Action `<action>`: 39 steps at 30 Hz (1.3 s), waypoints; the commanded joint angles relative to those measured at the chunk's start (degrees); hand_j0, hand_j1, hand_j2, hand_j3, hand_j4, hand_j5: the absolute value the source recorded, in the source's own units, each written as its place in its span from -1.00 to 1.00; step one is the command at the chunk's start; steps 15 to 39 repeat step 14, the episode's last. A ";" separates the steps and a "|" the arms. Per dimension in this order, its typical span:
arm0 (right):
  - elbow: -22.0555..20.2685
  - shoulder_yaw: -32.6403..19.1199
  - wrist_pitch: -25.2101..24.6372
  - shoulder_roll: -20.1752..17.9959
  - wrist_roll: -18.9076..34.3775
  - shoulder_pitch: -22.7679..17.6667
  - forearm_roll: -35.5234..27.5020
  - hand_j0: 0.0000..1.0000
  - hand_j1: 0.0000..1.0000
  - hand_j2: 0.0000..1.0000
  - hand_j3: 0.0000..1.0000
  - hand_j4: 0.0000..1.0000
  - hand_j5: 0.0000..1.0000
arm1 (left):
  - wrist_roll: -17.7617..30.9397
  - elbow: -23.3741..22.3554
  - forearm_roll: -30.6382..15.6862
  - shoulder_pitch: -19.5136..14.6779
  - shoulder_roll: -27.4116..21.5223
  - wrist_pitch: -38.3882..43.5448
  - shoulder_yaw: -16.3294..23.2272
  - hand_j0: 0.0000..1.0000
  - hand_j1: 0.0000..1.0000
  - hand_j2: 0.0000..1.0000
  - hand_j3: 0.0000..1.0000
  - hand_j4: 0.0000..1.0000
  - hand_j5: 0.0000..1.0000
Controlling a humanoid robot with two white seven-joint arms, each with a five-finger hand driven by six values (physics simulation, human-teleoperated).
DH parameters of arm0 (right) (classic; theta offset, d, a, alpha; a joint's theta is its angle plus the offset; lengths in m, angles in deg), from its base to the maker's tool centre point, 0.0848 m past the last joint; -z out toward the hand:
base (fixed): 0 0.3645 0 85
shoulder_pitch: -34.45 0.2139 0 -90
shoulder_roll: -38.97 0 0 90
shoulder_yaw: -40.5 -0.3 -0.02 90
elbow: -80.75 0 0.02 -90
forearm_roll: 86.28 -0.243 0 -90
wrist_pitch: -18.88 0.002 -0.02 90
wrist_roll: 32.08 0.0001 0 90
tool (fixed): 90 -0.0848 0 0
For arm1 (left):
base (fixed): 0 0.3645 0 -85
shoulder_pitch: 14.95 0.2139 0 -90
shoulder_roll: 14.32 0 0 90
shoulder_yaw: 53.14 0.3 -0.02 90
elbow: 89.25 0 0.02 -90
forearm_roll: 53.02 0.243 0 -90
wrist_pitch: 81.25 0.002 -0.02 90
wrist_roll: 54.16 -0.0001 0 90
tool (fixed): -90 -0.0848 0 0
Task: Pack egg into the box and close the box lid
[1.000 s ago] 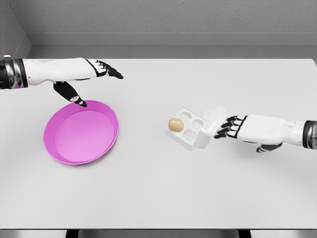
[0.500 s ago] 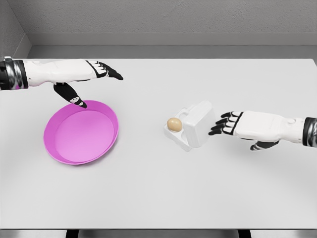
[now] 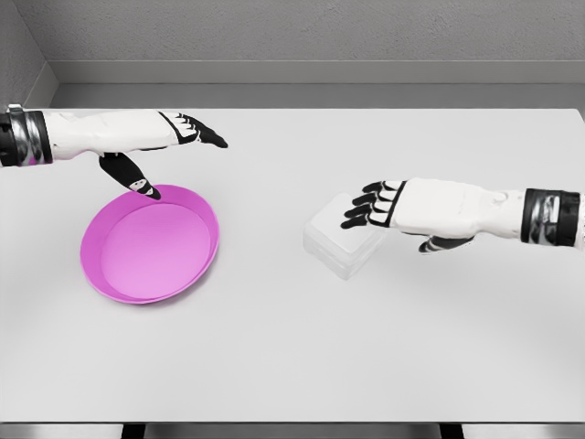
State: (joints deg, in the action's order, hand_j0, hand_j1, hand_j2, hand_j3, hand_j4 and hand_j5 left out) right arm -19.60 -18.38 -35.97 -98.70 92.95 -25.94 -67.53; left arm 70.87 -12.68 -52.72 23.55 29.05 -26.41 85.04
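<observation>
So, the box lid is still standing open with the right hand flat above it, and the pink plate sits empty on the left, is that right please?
Not quite: in the head view the box lid is down, closed. The right hand does hover flat over it, and the pink plate lies empty at the left.

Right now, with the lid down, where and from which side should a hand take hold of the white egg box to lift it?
Probably the two long side walls of the egg box, fingers coming down from above. It lies flat and low on the table, turned diagonally, so the grip should turn with it. The right hand hovers open over its far right corner, nearest. The left hand is above the pink plate.
</observation>
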 commanded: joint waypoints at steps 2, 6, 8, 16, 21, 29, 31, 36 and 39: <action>0.25 1.40 -0.14 2.24 -0.02 0.09 -0.03 1.00 1.00 1.00 1.00 1.00 1.00 | -0.02 -0.97 -0.21 0.00 0.13 0.16 -0.37 1.00 1.00 1.00 1.00 1.00 1.00; 7.80 -8.25 -0.14 2.24 -0.02 0.62 -0.82 1.00 1.00 1.00 1.00 1.00 1.00 | -0.02 -7.04 -0.21 0.70 1.71 0.16 -0.37 1.00 1.00 1.00 1.00 1.00 1.00; 13.78 -13.01 -0.14 1.97 -0.02 0.44 -6.18 1.00 1.00 1.00 1.00 1.00 1.00 | -0.02 -6.95 -0.12 1.40 1.89 0.16 -0.20 1.00 1.00 1.00 1.00 1.00 1.00; 15.54 -13.01 -0.14 2.06 -0.02 0.44 -6.27 1.00 1.00 1.00 1.00 1.00 1.00 | -0.02 -6.87 -0.12 1.67 1.45 0.16 -0.29 1.00 1.00 1.00 1.00 1.00 1.00; 15.54 -13.01 -0.14 2.06 -0.02 0.44 -6.27 1.00 1.00 1.00 1.00 1.00 1.00 | -0.02 -6.87 -0.12 1.67 1.45 0.16 -0.29 1.00 1.00 1.00 1.00 1.00 1.00; 15.54 -13.01 -0.14 2.06 -0.02 0.44 -6.27 1.00 1.00 1.00 1.00 1.00 1.00 | -0.02 -6.87 -0.12 1.67 1.45 0.16 -0.29 1.00 1.00 1.00 1.00 1.00 1.00; 15.54 -13.01 -0.14 2.06 -0.02 0.44 -6.27 1.00 1.00 1.00 1.00 1.00 1.00 | -0.02 -6.87 -0.12 1.67 1.45 0.16 -0.29 1.00 1.00 1.00 1.00 1.00 1.00; 15.54 -13.01 -0.14 2.06 -0.02 0.44 -6.27 1.00 1.00 1.00 1.00 1.00 1.00 | -0.02 -6.87 -0.12 1.67 1.45 0.16 -0.29 1.00 1.00 1.00 1.00 1.00 1.00; 15.54 -13.01 -0.14 2.06 -0.02 0.44 -6.27 1.00 1.00 1.00 1.00 1.00 1.00 | -0.02 -6.87 -0.12 1.67 1.45 0.16 -0.29 1.00 1.00 1.00 1.00 1.00 1.00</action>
